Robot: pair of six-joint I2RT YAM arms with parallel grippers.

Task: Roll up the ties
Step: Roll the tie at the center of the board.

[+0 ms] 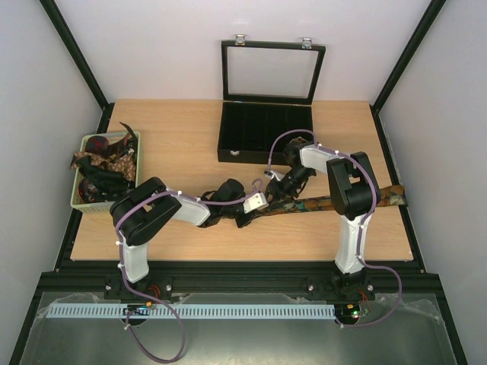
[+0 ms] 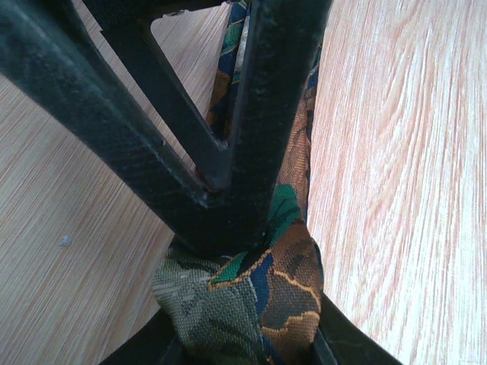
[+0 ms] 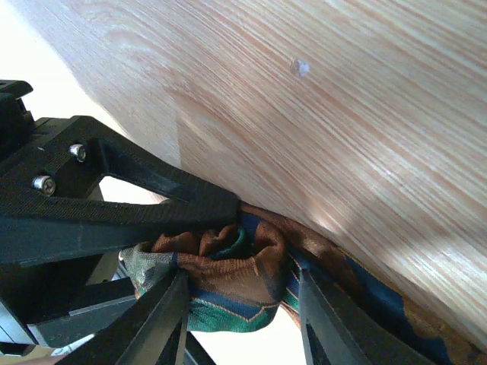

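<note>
the top view looks steeply down from above and behind the arm bases (image 1: 135, 262), set along its lower edge, far enough off to take in the whole table (image 1: 175, 152). each wrist view sits very near the wood, looking obliquely across its grain. all three share the bunched end of the tie (image 1: 316, 203) at mid-table: centre of the top frame, low in both wrist frames.

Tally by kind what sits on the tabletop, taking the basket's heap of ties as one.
Tie on the table: 1
Heap of ties, number unclear: 1
Black box: 1
Green basket: 1
Total: 4
</note>
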